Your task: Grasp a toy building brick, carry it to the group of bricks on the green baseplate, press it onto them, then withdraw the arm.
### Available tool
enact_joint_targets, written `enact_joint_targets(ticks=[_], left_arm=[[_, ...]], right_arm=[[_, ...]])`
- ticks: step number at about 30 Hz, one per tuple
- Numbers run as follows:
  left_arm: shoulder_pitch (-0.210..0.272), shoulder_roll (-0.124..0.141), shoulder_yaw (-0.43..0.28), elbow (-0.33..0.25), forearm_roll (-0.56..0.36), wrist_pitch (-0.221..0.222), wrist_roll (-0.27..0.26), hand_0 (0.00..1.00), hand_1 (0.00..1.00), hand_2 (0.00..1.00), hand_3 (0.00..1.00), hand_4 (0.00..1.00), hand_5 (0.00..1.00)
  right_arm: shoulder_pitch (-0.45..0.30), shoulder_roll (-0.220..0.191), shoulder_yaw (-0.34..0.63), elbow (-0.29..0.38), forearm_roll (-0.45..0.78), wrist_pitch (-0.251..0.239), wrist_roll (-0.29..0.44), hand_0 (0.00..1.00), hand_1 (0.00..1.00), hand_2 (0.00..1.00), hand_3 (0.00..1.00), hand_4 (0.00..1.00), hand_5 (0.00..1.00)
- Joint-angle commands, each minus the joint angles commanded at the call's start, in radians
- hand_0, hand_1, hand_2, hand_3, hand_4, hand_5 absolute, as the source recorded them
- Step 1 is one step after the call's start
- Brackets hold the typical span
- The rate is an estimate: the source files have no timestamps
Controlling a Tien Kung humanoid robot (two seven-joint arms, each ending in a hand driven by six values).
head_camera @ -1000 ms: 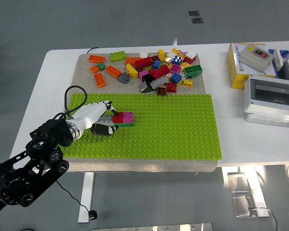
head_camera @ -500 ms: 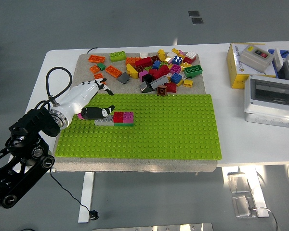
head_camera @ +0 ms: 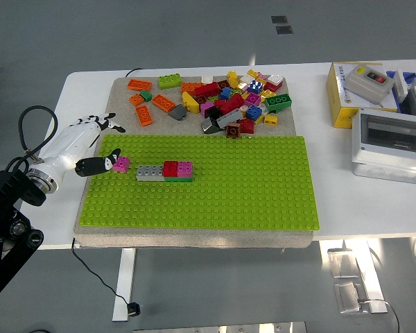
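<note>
Pulled back toward the left edge of the white table (head_camera: pixel 62 90), the left hand (head_camera: pixel 90 142) now sits at the left end of the green baseplate (head_camera: pixel 249 187), clear of the row of bricks (head_camera: pixel 165 171) it was covering a moment ago. Its fingers (head_camera: pixel 107 125) are spread and relaxed, gripping nothing; the dark thumb tip lies just beside a small pink brick (head_camera: pixel 122 164) near the baseplate's left edge, and whether they touch I cannot tell. That row stands pressed onto the baseplate's left half: 1 grey brick, then a red one, then a pink one, with a green layer under the right end. More loose bricks (head_camera: pixel 222 97) lie heaped along the far edge of the beige mat (head_camera: pixel 125 87). No right hand shows.
</note>
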Motion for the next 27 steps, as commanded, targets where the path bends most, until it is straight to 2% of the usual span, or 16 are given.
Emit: enact_joint_targets(ticks=[9, 13, 23, 27], left_arm=[[-0.066, -0.01, 0.079, 0.126, -0.008, 0.027, -0.018, 0.998, 0.984, 0.998, 0.848, 0.55, 0.083], [-0.08, -0.014, 0.098, 0.168, -0.005, 0.037, -0.03, 0.998, 0.984, 0.998, 0.852, 0.555, 0.087], [-0.084, -0.002, 0.132, 0.198, 0.016, 0.022, -0.022, 0.998, 0.984, 0.998, 0.848, 0.56, 0.095], [-0.068, -0.001, 0.113, 0.18, 0.019, 0.019, -0.017, 0.998, 0.984, 0.998, 0.848, 0.56, 0.095]], right_arm=[[0.005, -0.005, -0.019, -0.001, 0.019, -0.005, 0.003, 0.658, 0.567, 0.53, 0.746, 0.472, 0.998], [0.006, -0.006, -0.015, -0.001, 0.016, -0.004, 0.0, 0.659, 0.568, 0.531, 0.746, 0.477, 0.998], [0.006, -0.004, -0.013, 0.0, 0.004, 0.003, -0.012, 0.66, 0.568, 0.546, 0.745, 0.473, 0.998], [0.007, -0.003, -0.012, 0.0, -0.005, 0.006, -0.015, 0.66, 0.568, 0.546, 0.745, 0.473, 0.998]])
